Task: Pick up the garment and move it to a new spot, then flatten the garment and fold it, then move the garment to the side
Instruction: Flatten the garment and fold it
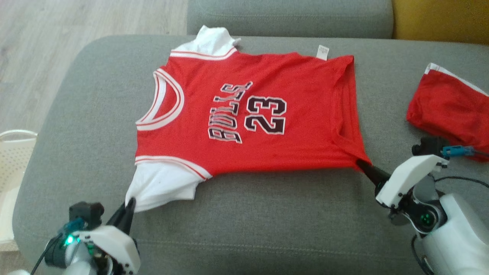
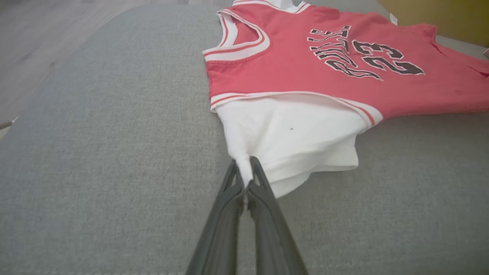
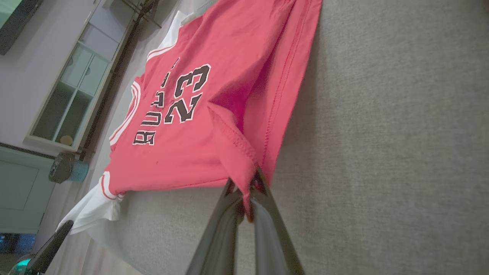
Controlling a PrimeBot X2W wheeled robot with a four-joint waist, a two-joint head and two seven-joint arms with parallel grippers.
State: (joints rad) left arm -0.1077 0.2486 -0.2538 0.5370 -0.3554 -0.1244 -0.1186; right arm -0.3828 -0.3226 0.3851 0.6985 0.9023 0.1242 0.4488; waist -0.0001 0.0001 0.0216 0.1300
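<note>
A red jersey (image 1: 267,114) with white sleeves and "BULLS 23" on its chest lies spread on the grey sofa seat (image 1: 248,214), collar toward the left. My left gripper (image 1: 130,202) is shut on the near white sleeve (image 2: 290,133), pinching its tip between the fingers (image 2: 244,172). My right gripper (image 1: 361,164) is shut on the jersey's near hem corner (image 3: 237,152), which bunches between its fingers (image 3: 246,187). The cloth is pulled taut between the two grips. In the right wrist view the left gripper's dark fingers (image 3: 49,246) show at the lower left.
A second red garment (image 1: 447,110) with white trim lies bunched at the seat's right edge, close to my right arm. A pale plastic basket (image 1: 13,160) stands on the floor at the left. The sofa back (image 1: 290,15) rises behind the jersey.
</note>
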